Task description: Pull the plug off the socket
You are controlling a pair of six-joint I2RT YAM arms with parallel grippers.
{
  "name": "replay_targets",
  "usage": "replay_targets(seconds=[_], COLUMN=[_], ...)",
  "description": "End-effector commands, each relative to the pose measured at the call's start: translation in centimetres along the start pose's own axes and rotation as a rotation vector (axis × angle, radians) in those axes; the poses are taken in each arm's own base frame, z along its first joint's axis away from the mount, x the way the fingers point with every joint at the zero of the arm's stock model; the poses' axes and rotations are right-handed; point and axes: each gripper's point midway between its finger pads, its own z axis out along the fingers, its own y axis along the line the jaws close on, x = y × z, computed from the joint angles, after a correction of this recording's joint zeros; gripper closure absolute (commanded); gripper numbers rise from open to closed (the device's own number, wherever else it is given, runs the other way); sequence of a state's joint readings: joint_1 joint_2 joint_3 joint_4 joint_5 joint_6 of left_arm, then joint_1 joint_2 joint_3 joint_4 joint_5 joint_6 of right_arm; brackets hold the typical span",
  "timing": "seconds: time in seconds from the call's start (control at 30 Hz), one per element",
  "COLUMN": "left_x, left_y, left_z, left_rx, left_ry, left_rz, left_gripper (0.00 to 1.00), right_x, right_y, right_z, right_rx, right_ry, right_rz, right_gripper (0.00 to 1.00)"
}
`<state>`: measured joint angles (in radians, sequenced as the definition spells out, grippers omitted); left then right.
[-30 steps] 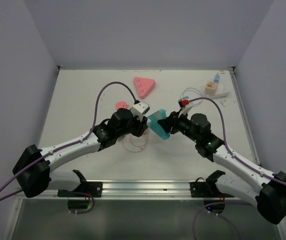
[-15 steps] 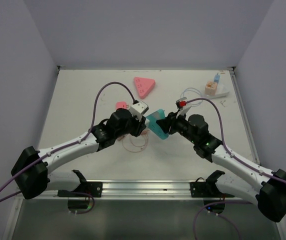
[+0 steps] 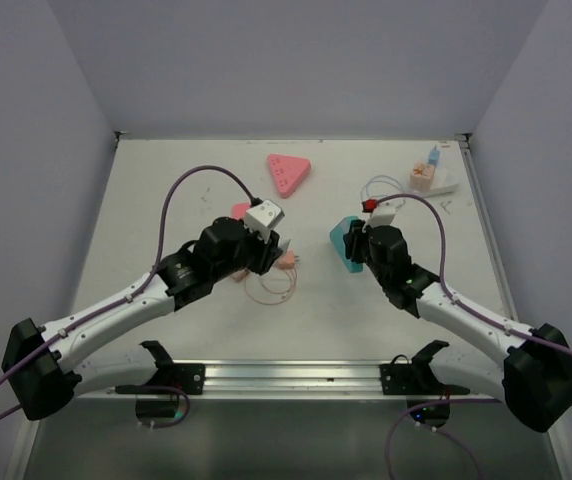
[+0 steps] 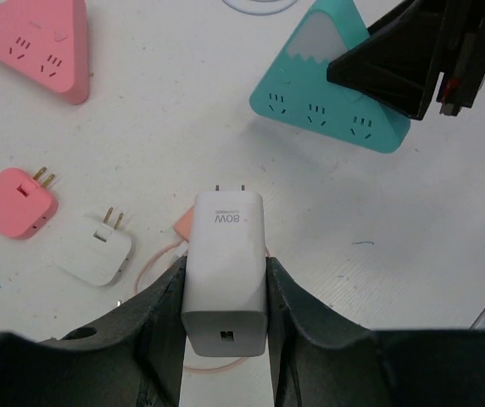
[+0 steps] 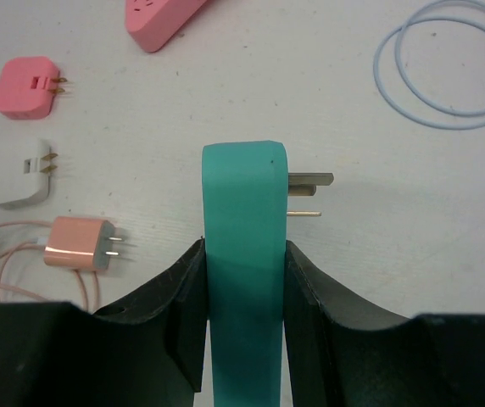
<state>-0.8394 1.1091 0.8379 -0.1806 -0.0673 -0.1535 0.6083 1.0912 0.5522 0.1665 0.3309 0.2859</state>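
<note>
Socket (image 5: pixel 244 186), teal, stiff and light I'd judge, sits clamped in my right tool (image 5: pixel 244 254) at centre frame, held clear of the counter (image 5: pixel 395 280). Plug (image 4: pixel 224 254), a hard, slick white block, is pinched by its flat sides in my left tool (image 4: pixel 224 280), prongs (image 4: pixel 230 187) bare, well apart from it.

Left claw (image 4: pixel 224 271) and right claw (image 5: pixel 244 254) both grip, held apart.

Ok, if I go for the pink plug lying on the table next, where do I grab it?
Grip the pink plug by its square body, coming straight down: it lies flat on the table. Close on the two sides running along its prongs, which stick out one end. The white plug lies close beside it, so stay narrow.
</note>
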Motion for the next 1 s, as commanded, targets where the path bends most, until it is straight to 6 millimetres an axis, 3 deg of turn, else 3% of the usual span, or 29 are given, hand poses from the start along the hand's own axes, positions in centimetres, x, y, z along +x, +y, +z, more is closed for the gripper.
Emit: replay_targets(seconds=[0.0,0.13,0.2,0.33,0.4,0.6,0.7,0.97], left_x=[-3.1,-1.8,0.0,2.6,3.8,5.9,8.3,11.4], left_y=[0.6,4.2,5.9,13.3,15.7,18.4,19.5,20.1], left_z=[-1.4,-1.1,-0.3,-0.4,-0.3,2.1,3.6,4.0], left_rx=[-0.048,-0.243,-0.296,-0.537,-0.638,-0.707,-0.738,-0.736], left_ry=[-0.079,-0.033,0.039,0.074,0.085,0.102,0.163,0.161], left_rz=[-0.019,-0.092,-0.139,-0.305,-0.348,-0.402,-0.411,-0.468], left_gripper=[1.0,1.0,1.0,1.0,1.0,1.0,0.97,0.78], right_x=[-2.6,-3.4,-3.9,-4.5,-4.6,-4.2,-4.2,-3.9], right_y=[-0.3,0.3,0.6,1.3,1.6,2.0,2.3,2.2], right_z=[-0.4,-0.9,-1.2,-1.8,-1.9,-1.8,-1.7,-1.5], right_rx=[0.029,-0.035,-0.067,-0.122,-0.142,-0.166,-0.183,-0.185], right_ry=[-0.094,-0.116,-0.133,-0.151,-0.155,-0.148,-0.144,-0.136], right_rz=[0.023,0.085,0.122,0.151,0.16,0.185,0.201,0.214], right_gripper=[1.0,1.0,1.0,1.0,1.0,1.0,1.0,1.0])
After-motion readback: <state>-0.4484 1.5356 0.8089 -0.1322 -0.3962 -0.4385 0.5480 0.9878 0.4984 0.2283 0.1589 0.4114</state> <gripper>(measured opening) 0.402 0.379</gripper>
